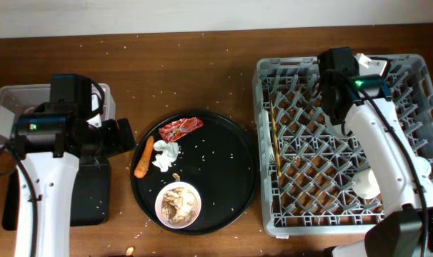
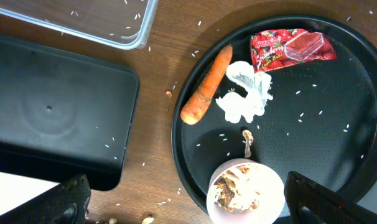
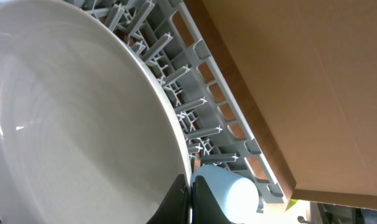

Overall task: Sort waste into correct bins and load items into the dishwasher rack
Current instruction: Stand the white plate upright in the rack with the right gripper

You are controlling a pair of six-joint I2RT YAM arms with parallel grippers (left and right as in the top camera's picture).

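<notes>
On the round black tray [image 1: 231, 171] lie the red wrapper [image 1: 179, 128], white tissue [image 1: 165, 155], carrot [image 1: 143, 158] and a white bowl [image 1: 178, 204] of beige food scraps. My left gripper [image 1: 123, 137] is open and empty; in the left wrist view its fingers [image 2: 198, 205] straddle the bowl [image 2: 244, 190], with the carrot [image 2: 206, 86], tissue [image 2: 246, 93] and wrapper [image 2: 291, 50] beyond. My right gripper [image 3: 190, 199] is shut on the rim of the white plate [image 3: 70, 124] over the dishwasher rack [image 1: 409, 78], next to a light-blue cup [image 3: 235, 196]. A chopstick [image 1: 274, 139] lies in the rack.
The clear tub [image 1: 2, 114] and the shallow black tray [image 1: 91, 193] sit at the left under my left arm. A whitish cup [image 1: 366, 184] stands in the rack near my right arm. Rice grains are scattered over the wooden table [image 1: 202, 64].
</notes>
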